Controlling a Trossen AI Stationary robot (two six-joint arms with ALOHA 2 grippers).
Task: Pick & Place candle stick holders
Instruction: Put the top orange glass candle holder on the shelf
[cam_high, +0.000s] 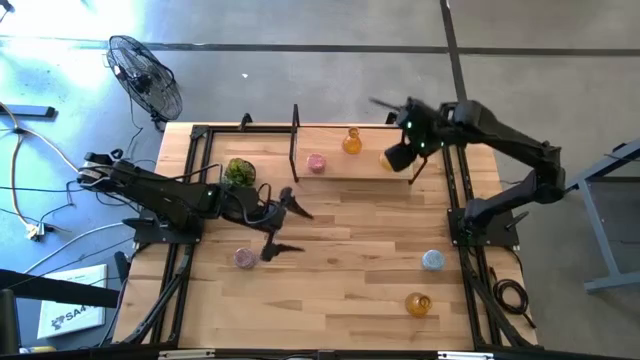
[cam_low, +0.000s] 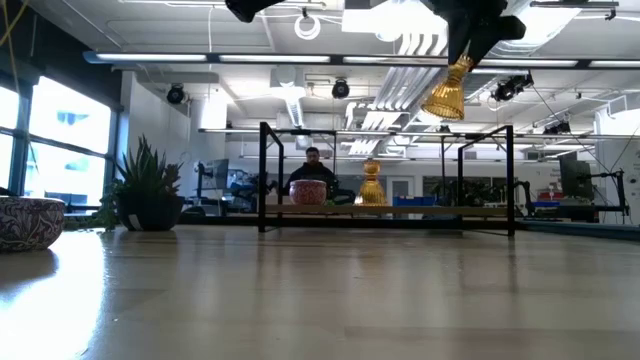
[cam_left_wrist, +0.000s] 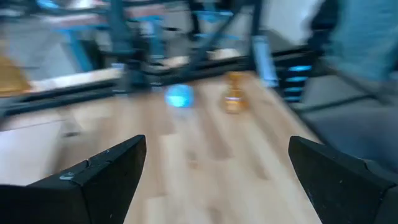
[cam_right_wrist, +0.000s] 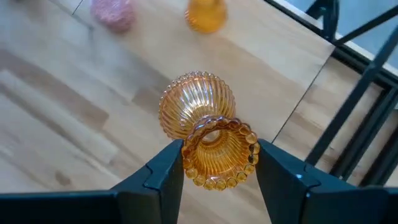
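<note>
Right end effector (cam_right_wrist: 219, 163) pinches a ribbed amber glass candle holder (cam_right_wrist: 205, 124) by its beaded rim, hanging it above the far right part of the wooden desk (cam_high: 350, 240), near a raised shelf (cam_high: 370, 165) carrying a pink holder (cam_high: 316, 163) and a second amber one (cam_high: 351, 142). Lowering slowly and upright beside them should seat it well. Left end effector (cam_high: 283, 225), fingers spread, reaches over mid-desk near another pink holder (cam_high: 245, 258).

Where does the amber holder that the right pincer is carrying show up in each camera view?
High view: amber holder beside the shelf's right end, in the right pincer.
Low view: hanging top right, above the shelf.
Left wrist view: cannot tell.
Right wrist view: centre, clamped between the fingers.
Shared landmark: pink holder on the shelf.
</note>
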